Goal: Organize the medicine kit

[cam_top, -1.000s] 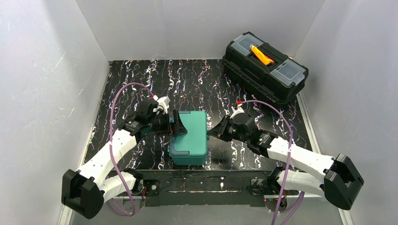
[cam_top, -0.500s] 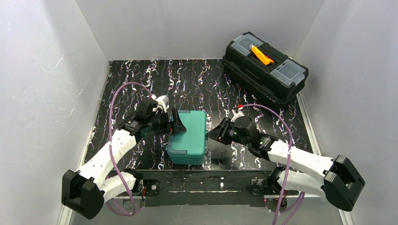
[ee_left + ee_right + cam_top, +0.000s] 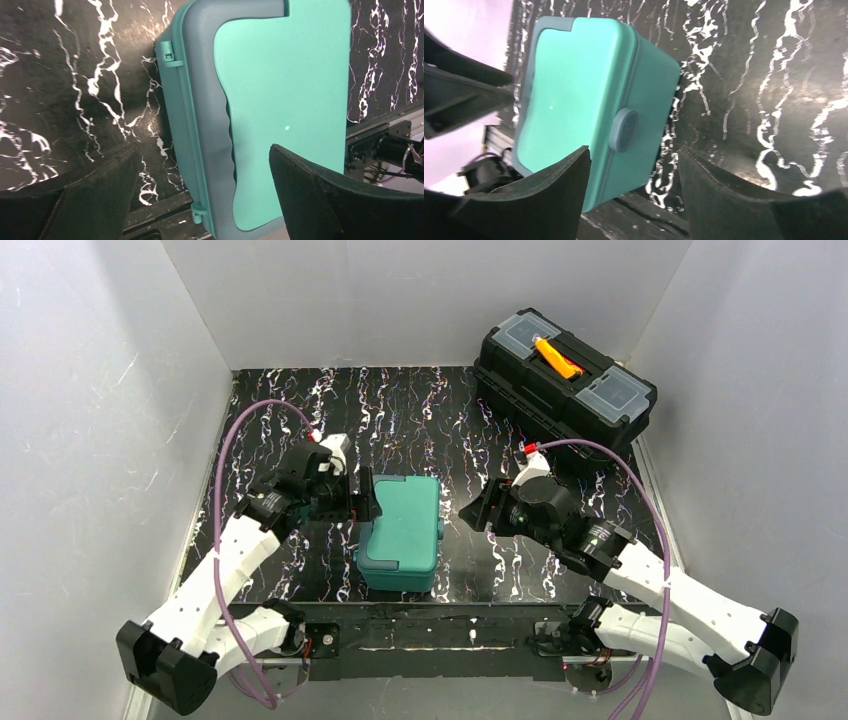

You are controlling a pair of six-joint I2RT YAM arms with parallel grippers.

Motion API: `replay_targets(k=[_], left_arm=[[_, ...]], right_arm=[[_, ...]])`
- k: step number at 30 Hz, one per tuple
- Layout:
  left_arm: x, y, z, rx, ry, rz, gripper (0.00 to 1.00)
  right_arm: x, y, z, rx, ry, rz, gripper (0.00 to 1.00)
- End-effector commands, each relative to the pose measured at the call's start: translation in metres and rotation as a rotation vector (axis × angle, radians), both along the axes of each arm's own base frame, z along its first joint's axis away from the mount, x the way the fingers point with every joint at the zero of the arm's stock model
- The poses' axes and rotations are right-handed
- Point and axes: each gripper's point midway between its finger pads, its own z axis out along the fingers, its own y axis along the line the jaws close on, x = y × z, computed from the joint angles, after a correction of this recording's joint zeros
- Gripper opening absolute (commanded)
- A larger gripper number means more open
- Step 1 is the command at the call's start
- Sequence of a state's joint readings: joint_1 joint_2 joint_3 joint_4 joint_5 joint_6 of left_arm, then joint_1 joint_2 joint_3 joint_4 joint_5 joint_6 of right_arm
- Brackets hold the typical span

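Note:
The medicine kit [image 3: 403,532] is a teal box with its lid shut, lying on the black marbled table [image 3: 400,410] near the front middle. My left gripper [image 3: 362,498] is open at the box's left side. In the left wrist view its jaws [image 3: 204,150] straddle the kit's hinged edge [image 3: 175,115], one finger over the lid and one over the table. My right gripper [image 3: 478,512] is open, a short way off the box's right side. The right wrist view shows the kit [image 3: 574,90] with its round latch [image 3: 624,129] ahead of the empty right gripper [image 3: 634,152]. The kit's contents are hidden.
A black toolbox [image 3: 565,380] with an orange handle stands at the back right. White walls close in the table on three sides. A metal rail [image 3: 440,635] runs along the near edge. Purple cables loop over both arms.
The right gripper opened and drew back to the right, away from the kit's latch side. The left gripper widened and pulled slightly left. The kit shifted a little to the left.

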State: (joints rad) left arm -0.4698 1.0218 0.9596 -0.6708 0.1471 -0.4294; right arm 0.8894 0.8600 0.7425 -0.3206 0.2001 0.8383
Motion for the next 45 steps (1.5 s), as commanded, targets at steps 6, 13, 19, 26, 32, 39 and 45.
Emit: replay_targets(k=[6, 13, 19, 26, 32, 39, 45], left_arm=[[-0.006, 0.041, 0.052, 0.083, -0.24, 0.072, 0.98], [-0.014, 0.074, 0.053, 0.073, -0.356, 0.262, 0.98], [-0.029, 0.082, 0.046, 0.075, -0.377, 0.246, 0.98], [-0.042, 0.089, 0.024, 0.113, -0.316, 0.239, 0.98], [-0.047, 0.088, 0.026, 0.094, -0.337, 0.223, 0.98], [-0.052, 0.086, 0.032, 0.048, -0.391, 0.209, 0.98], [-0.055, 0.079, 0.04, 0.021, -0.441, 0.136, 0.98]], right_arm=[[0.007, -0.047, 0.013, -0.283, -0.171, 0.015, 0.98], [0.0, -0.07, 0.009, -0.308, -0.199, -0.019, 0.98], [-0.012, -0.104, -0.001, -0.302, -0.164, -0.137, 0.98], [-0.026, -0.122, 0.0, -0.24, -0.177, -0.172, 0.98], [-0.03, -0.126, -0.005, -0.226, -0.171, -0.18, 0.98], [-0.038, -0.117, -0.013, -0.169, -0.138, -0.147, 0.98], [-0.04, -0.12, -0.017, -0.18, -0.123, -0.147, 0.98]])
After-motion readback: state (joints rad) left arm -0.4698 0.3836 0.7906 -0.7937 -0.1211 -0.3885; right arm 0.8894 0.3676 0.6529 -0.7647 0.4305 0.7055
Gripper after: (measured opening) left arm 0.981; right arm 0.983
